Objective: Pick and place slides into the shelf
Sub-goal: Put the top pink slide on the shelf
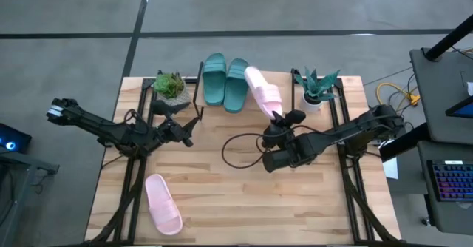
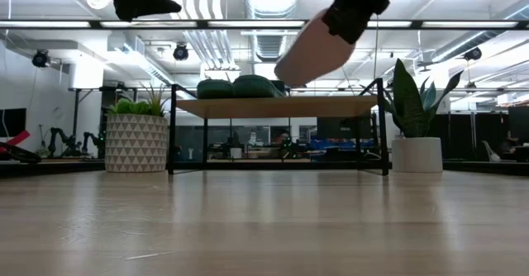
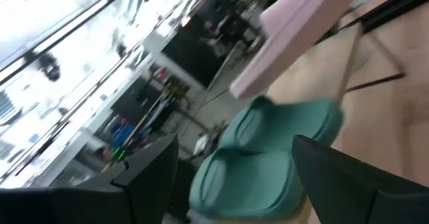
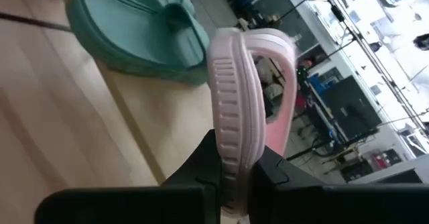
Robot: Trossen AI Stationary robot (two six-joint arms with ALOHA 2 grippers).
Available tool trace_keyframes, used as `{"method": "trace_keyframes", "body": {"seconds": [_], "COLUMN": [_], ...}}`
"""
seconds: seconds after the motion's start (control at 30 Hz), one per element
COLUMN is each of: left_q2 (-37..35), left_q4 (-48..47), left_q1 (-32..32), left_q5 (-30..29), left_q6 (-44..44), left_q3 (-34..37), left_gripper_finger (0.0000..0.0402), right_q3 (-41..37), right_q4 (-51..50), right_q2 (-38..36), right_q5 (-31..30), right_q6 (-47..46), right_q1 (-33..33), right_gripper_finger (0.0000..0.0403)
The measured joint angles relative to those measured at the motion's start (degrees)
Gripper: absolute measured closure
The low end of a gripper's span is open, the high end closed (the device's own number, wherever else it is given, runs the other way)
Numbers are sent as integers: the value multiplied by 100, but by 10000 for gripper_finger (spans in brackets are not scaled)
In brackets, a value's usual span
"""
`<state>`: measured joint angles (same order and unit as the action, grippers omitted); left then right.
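Note:
The shelf [image 1: 292, 84] stands at the table's far middle, with two teal slides [image 1: 225, 82] side by side on its top, which also show in the low view [image 2: 235, 86]. My right gripper [image 1: 276, 117] is shut on a pink slide [image 1: 262, 92] in the air above the shelf's right part [image 2: 318, 49]. A second pink slide [image 1: 162, 204] lies sole-down on the table near the front left. My left gripper [image 1: 191, 125] hovers open left of the shelf, holding nothing, and faces the teal slides [image 3: 268, 150]. My right gripper pinches the pink slide's sole at its toe end [image 4: 234, 158] between its two fingers, one on the underside and one on the footbed. The fingers come from the table's near right side, along the slide. The slide is lifted clear, turned on its edge, and its heel end [image 2: 289, 68] slants down toward the shelf.
A potted plant [image 1: 170, 84] stands left of the shelf and another [image 1: 319, 88] at its right. A dark cable [image 1: 240, 151] loops on the table's middle. Black frame bars [image 1: 133, 180] run along both table sides.

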<state>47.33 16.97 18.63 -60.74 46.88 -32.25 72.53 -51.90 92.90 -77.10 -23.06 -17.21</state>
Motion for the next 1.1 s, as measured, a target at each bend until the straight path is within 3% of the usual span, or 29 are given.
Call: {"method": "trace_keyframes", "body": {"seconds": [0.13, 0.2, 0.47, 0.83, 1.1], "left_q2": [144, 324, 1387, 2463, 3046], "left_q4": [1, -6, -69, -1551, -1711], "left_q1": [-92, -181, -917, -1888, -2241], "left_q5": [1337, 1722, 2261, 3320, 3473], "left_q6": [179, 428, 1140, 1044, 1237], "left_q3": [-11, -113, -943, -2511, -3048], "left_gripper_finger": [125, 125, 125, 125, 125], "right_q3": [36, 86, 327, 671, 785], "right_q4": [-17, -18, -10, -14, -6], "right_q2": [-52, -65, -98, -98, -98], "right_q5": [-56, -51, 208, 382, 423], "right_q6": [70, 141, 638, 1248, 1456], "right_q1": [0, 0, -100, -593, -755], "right_gripper_finger": [379, 379, 379, 379, 379]}}
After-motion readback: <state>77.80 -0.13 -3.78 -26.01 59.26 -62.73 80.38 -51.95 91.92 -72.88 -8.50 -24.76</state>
